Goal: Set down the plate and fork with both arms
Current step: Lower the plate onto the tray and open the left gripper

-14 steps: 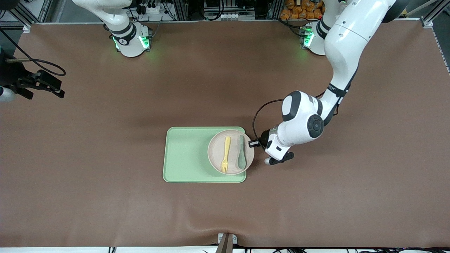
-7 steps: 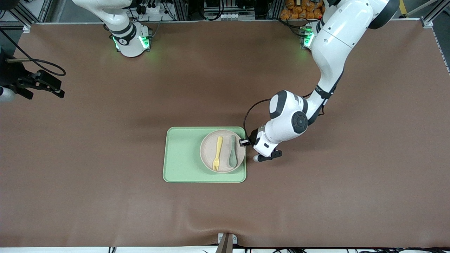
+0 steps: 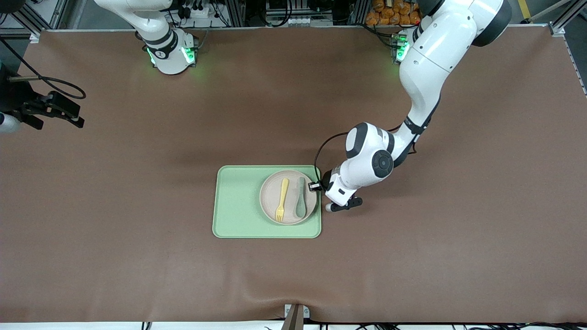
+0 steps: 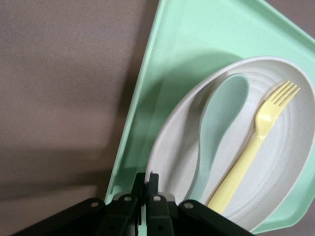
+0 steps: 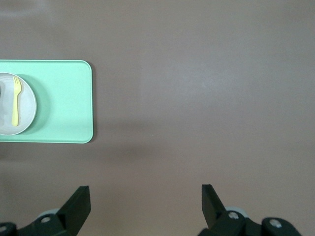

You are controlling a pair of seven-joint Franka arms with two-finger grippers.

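Brown bench (image 3: 137,183) is carrying a tray (image 3: 238,201) mid-bench. Left tool (image 4: 146,189) is pinching the plate (image 3: 288,215) rim, setting it on the tray, fork (image 3: 281,200) and spoon (image 3: 300,198) riding inside. Next: let go, then lift clear. Right tool (image 5: 145,201) is waiting, spread wide, over the right arm's bench edge.

A robotics lab: 2 arms (image 3: 412,91) bolted to a brown-covered table (image 3: 137,229), aluminium framing (image 3: 36,18) and cables (image 3: 284,11) at its edge.
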